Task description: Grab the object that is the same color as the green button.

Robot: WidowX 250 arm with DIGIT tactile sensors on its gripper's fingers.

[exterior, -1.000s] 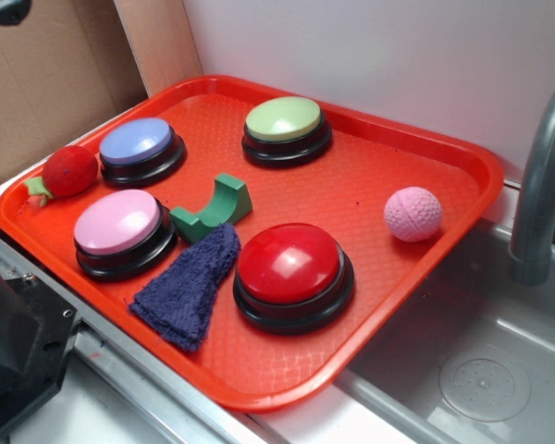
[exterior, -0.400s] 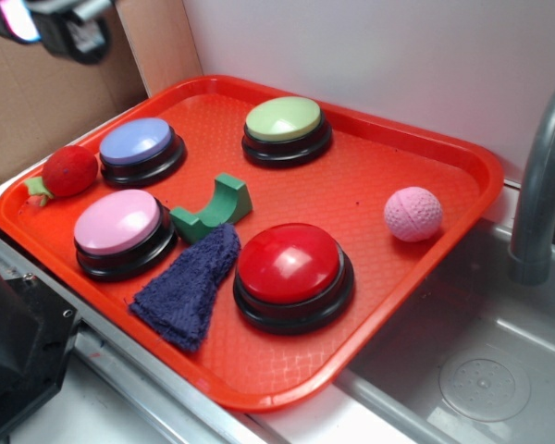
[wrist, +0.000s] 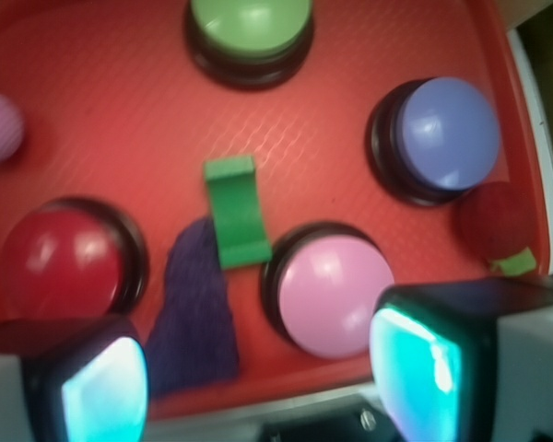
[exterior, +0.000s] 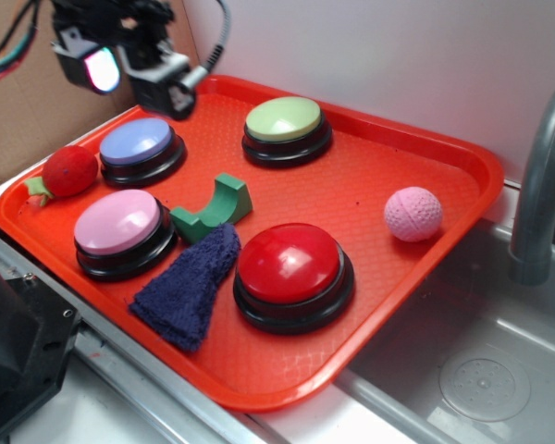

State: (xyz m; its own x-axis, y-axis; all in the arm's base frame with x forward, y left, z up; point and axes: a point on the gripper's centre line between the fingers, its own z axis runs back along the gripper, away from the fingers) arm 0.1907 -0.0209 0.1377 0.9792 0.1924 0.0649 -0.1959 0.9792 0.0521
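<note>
The small dark green arch block lies on the red tray between the pink button and the red button, touching the blue cloth; in the wrist view it shows at centre. The green button, pale lime dome on a black base, stands at the tray's back. My gripper hangs high over the tray's back left corner, above the blue-lilac button. It is open and empty, fingers wide apart.
A blue-lilac button, pink button, red button, dark blue cloth, red strawberry toy and pink ball share the tray. A sink with a grey tap lies right. Cardboard stands at back left.
My gripper has come in from the top left and moved right and down, now over the tray's back left corner. Nothing on the tray has moved.
</note>
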